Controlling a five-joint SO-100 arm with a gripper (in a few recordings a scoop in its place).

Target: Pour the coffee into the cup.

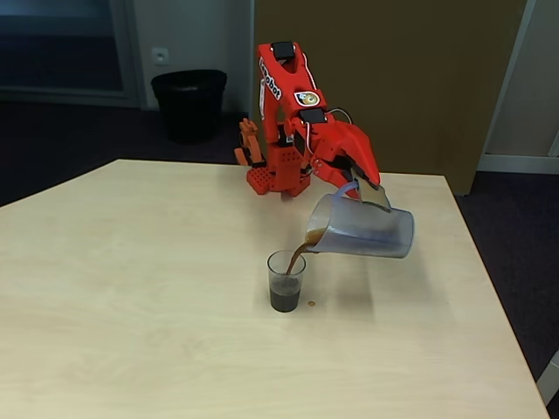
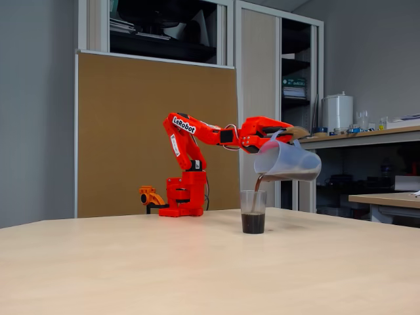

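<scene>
Tool (image 1: 367, 188) clamped on jug (image 1: 367, 229) handle, jug tipped, coffee (image 2: 252, 223) streaming into cup (image 1: 286, 281) mid-tabletop (image 1: 131, 288), roughly half full; risk: steeper tilt or sideways drift puts stream past the narrow rim, one drop (image 1: 313, 304) already beside cup.

Office or lab room: dark carpet floor (image 1: 61, 148), black waste bin (image 1: 189, 103) by the far wall, brown pinboard partition (image 2: 154, 131), tall cabinet (image 2: 167, 29) with shelves, side bench (image 2: 367, 138) at right carrying containers, light wood counter (image 1: 131, 288).
</scene>
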